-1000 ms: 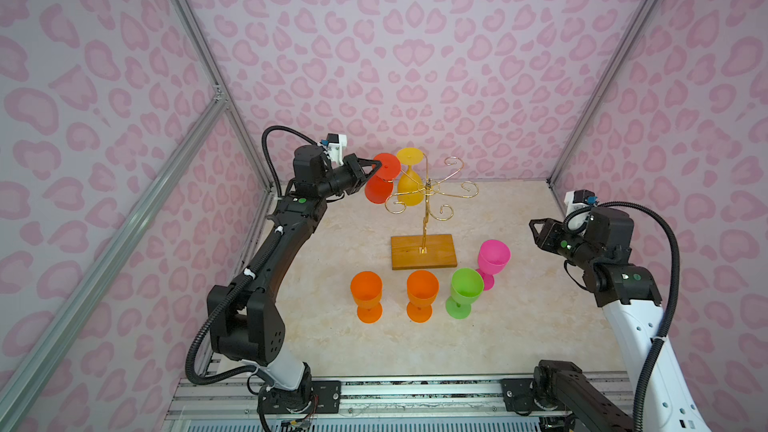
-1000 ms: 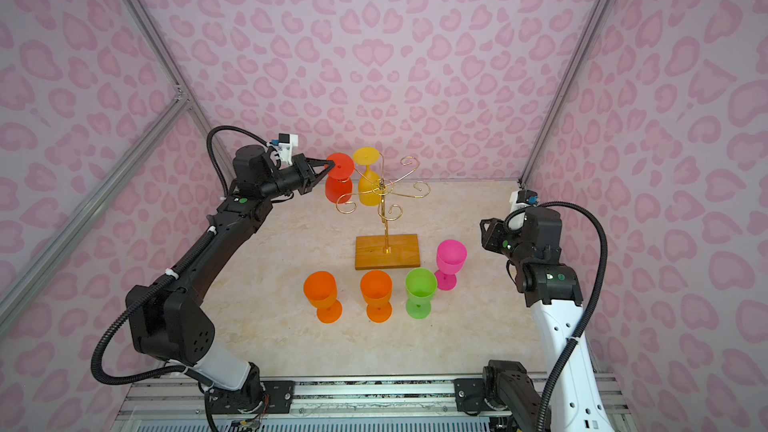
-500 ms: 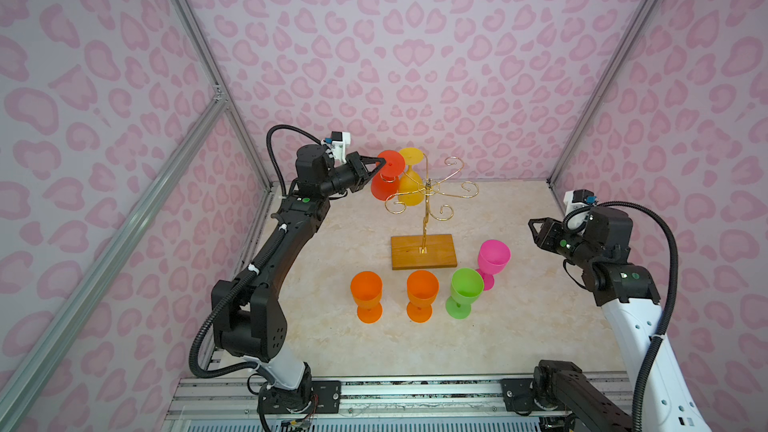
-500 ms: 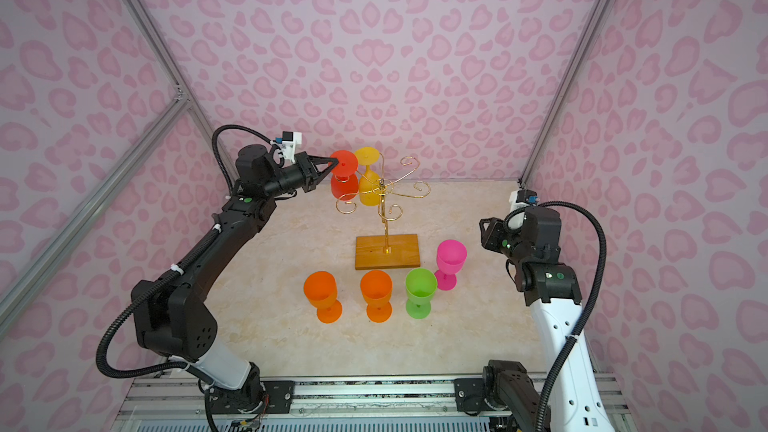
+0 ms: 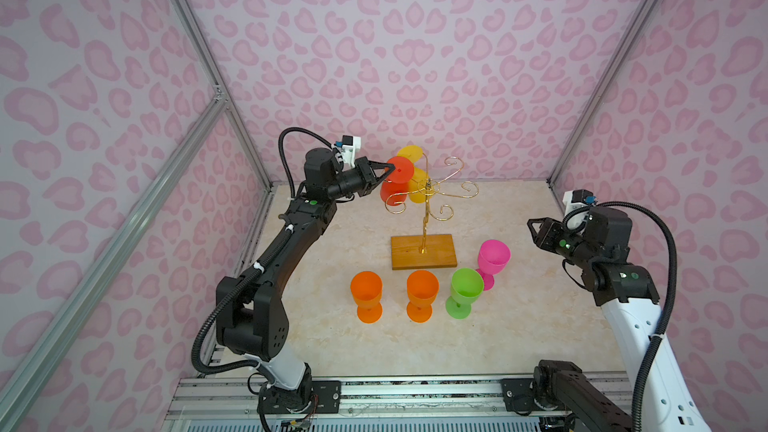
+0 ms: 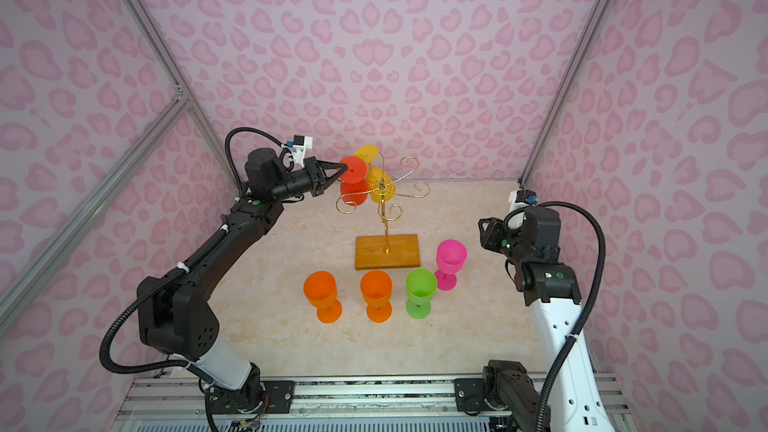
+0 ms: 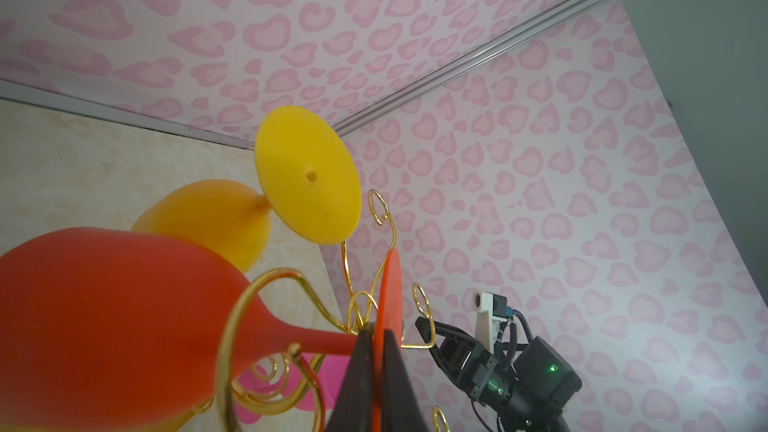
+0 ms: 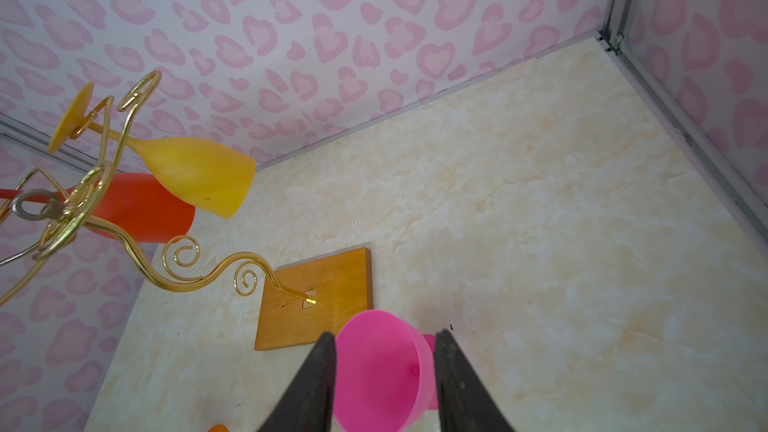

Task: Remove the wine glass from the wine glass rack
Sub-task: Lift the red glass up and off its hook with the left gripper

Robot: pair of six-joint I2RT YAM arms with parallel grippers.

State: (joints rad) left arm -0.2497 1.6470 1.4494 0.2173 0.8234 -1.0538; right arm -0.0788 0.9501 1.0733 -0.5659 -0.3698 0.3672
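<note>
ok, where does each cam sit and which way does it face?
Both top views: high at the front, looking down toward the back wall; both arms, rack.
Left wrist: behind the left end effector, facing the red glass whose foot it pinches.
Right wrist: behind the open right end effector, facing down at the pink glass.
Shared: both wrist views show the yellow glass.

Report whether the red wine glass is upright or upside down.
Upside down: the red wine glass hangs bowl-down, foot uppermost, pinched by the shut left gripper.
</note>
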